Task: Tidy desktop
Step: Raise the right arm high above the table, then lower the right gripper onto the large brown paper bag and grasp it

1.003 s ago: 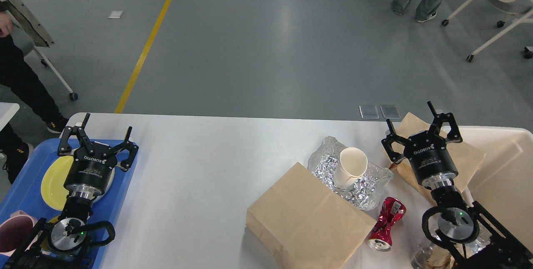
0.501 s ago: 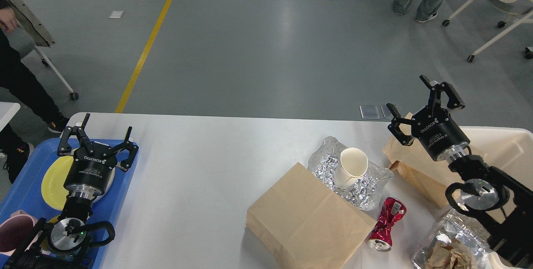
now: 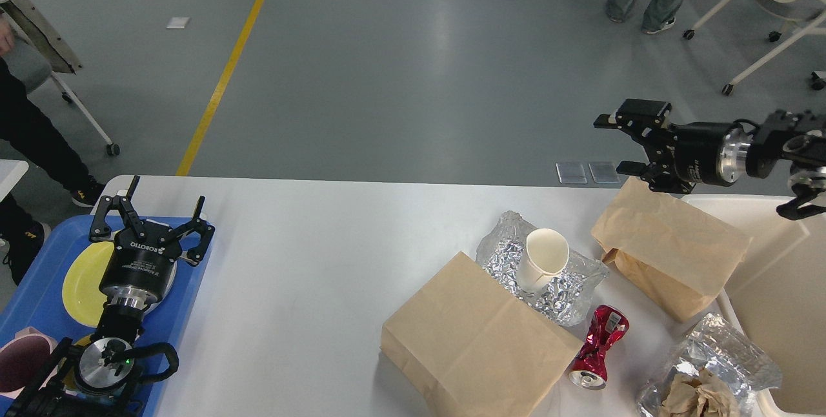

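The white desktop [image 3: 303, 243] fills the lower part of the head view. On its right half lie a large brown paper bag [image 3: 471, 339], a smaller brown paper bag [image 3: 671, 246], crumpled foil [image 3: 561, 294] with a white paper cup [image 3: 546, 257] on it, a crushed red can [image 3: 599, 345] and a foil bag with crumpled paper [image 3: 706, 372]. My right gripper [image 3: 610, 144] hangs open and empty above the table's far right edge, pointing left, above the smaller bag. Over the blue tray, my left gripper [image 3: 166, 203] is open and empty.
A blue tray [image 3: 39, 314] at the left edge holds a yellow plate [image 3: 80, 281] and a pink cup [image 3: 16, 365]. A cream-white bin [image 3: 784, 288] stands at the right edge. People and wheeled chairs stand on the grey floor beyond the table.
My right arm has risen and swung back to the right, its gripper turning to point left; the smaller bag and the foil bag now show fully. The left arm has not moved.
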